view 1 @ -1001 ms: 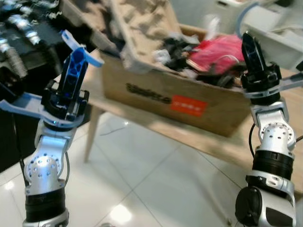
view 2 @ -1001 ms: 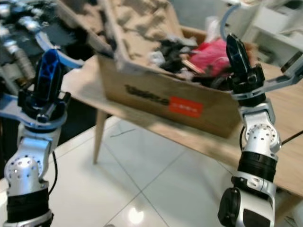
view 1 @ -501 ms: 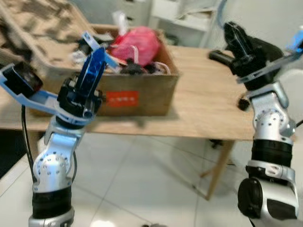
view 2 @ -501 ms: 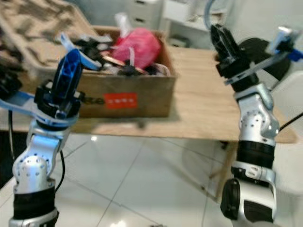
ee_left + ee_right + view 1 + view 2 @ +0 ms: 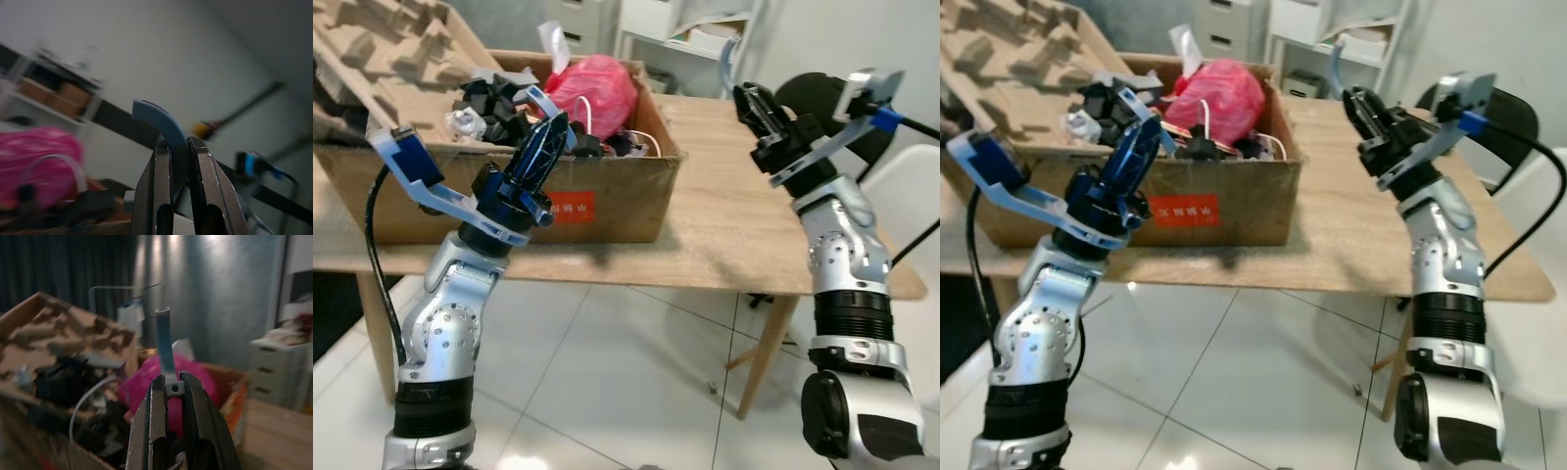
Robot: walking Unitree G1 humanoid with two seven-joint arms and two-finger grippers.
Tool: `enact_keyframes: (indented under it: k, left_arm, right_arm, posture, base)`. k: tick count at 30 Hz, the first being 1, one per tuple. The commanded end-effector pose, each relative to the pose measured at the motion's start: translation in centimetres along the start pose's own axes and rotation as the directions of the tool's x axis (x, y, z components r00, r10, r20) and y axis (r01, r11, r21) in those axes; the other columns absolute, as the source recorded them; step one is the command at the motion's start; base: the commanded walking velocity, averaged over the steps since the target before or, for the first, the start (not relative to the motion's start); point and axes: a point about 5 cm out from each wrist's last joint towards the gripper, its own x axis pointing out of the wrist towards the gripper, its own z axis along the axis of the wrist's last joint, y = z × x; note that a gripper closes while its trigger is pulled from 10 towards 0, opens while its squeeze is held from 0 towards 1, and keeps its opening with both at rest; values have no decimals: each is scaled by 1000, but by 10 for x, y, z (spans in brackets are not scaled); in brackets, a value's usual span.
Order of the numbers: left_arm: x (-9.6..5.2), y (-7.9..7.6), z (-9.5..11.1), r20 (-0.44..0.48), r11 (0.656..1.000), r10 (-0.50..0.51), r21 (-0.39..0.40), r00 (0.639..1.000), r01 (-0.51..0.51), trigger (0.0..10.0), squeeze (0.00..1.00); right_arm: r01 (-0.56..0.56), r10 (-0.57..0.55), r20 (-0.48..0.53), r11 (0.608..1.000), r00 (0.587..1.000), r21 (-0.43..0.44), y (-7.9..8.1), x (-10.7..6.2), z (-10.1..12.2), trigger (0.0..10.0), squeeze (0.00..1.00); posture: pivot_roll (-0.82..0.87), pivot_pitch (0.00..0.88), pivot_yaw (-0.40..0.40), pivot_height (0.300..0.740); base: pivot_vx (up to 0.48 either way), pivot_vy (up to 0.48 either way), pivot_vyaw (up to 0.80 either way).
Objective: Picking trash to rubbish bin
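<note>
Left fingers (image 5: 161, 196) clamping blue strip (image 5: 161, 120), right fingers (image 5: 156, 431) pinching pale strip (image 5: 165, 347), cardboard box (image 5: 617, 206) beyond.

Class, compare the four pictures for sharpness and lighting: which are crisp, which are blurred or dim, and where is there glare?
Left and right eye views: bright and fairly sharp, with pale glare on the floor tiles. Left wrist view: dim, the pink bag smeared, the fingers sharper. Right wrist view: the cardboard box soft behind the crisp thin strip.

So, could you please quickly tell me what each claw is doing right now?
Left claw: closed on a curved blue plastic strip.
Right claw: closed on a thin pale strip.
</note>
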Motion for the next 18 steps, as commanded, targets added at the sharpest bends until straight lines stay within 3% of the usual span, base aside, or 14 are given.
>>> enact_keyframes:
  k: [1,7,12,13,18]
  left_arm:
    - [3,2,-6,-12,1000,30,-4,999,-30,10000,0]
    - [7,4,-3,16,998,57,20,998,-57,10000,0]
    - [15,-2,2,44,998,32,51,998,-34,10000,0]
    - [20,-4,6,57,997,26,69,998,-30,10000,0]
    - [28,-5,10,70,992,24,121,997,-32,10000,0]
  right_arm:
    - [38,-39,-15,999,999,-27,-7,-6,-1,10000,0]
    - [77,-78,-12,993,997,-86,-8,-2,-3,10000,0]
    - [51,-47,33,993,998,-104,3,4,-4,10000,0]
    - [28,-25,32,995,999,-93,11,8,-9,10000,0]
    - [13,-11,23,996,1000,-89,27,17,-23,10000,0]
  posture:
    - [132,108,-85,740]
    - [127,111,-85,740]
    - [122,110,-84,740]
    - [115,113,-82,740]
    - [99,124,-77,740]
  base:
    - [0,0,0]
    - [0,0,0]
    - [0,0,0]
    - [0,0,0]
    - [0,0,0]
